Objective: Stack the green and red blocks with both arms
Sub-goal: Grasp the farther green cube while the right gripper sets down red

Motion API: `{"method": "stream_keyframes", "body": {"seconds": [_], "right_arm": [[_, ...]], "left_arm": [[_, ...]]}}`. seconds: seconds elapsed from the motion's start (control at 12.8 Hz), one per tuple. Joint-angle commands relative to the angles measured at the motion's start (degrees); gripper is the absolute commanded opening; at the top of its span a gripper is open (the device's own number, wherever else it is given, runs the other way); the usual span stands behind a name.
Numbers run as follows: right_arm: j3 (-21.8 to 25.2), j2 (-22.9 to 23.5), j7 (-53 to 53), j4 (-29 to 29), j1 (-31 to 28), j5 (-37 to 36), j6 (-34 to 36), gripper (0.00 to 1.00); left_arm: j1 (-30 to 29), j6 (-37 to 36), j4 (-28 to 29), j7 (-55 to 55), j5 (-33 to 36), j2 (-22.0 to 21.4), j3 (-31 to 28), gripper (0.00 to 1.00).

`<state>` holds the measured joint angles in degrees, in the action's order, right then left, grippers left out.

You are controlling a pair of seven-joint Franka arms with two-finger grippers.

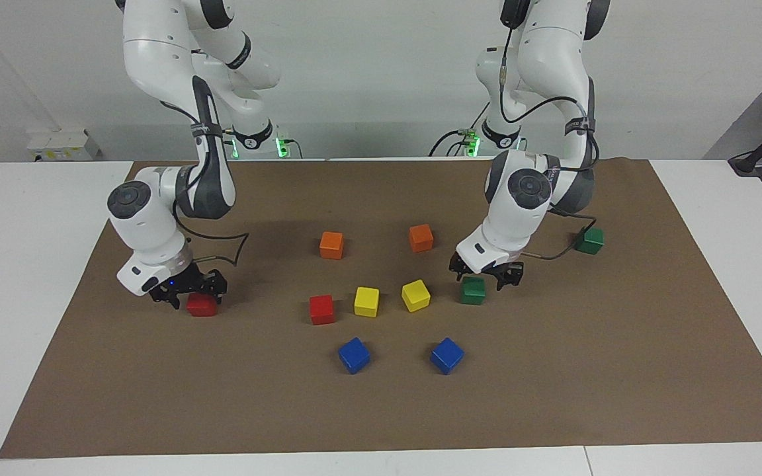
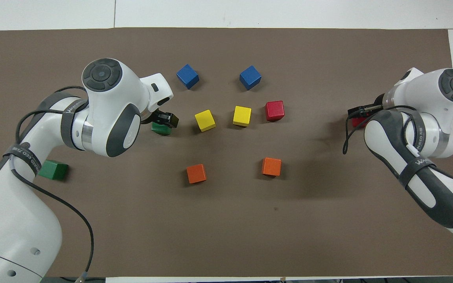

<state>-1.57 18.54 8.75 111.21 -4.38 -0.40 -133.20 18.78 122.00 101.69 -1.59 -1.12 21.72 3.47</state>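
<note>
Hovering: left end effector open over green block; right end effector open at red block

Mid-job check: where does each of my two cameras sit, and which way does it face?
Facing view: high across the table, looking at the robots; both arms show down to their bases.
Overhead view: high above the robots' end, looking steeply down; forearms enter from the bottom corners.
Shared: left pincer over a green block, right pincer at a red block.

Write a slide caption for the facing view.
Left end effector over a green block; right end effector open at a red block.
</note>
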Motion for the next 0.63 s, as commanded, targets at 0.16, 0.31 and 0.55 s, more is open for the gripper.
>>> {"method": "stream_keyframes", "body": {"seconds": [0.16,0.31,0.55], "right_arm": [[-0.89,-3.61,-4.94,-13.87,1.99,0.66,20.39,1.00],[-0.89,-2.29,-12.75,-20.91,5.76,0.66,26.21,1.00],[-0.72,1.92,-28.75,-27.18,16.38,-0.56,25.89,1.00]], "left_arm": [[0.73,6.04,3.68,-0.78,1.04,0.51,-0.74,1.00],[0.91,8.68,6.06,-1.66,1.04,0.43,-0.74,1.00],[1.35,9.92,6.86,-2.46,1.04,0.34,-0.83,1.00]]}}
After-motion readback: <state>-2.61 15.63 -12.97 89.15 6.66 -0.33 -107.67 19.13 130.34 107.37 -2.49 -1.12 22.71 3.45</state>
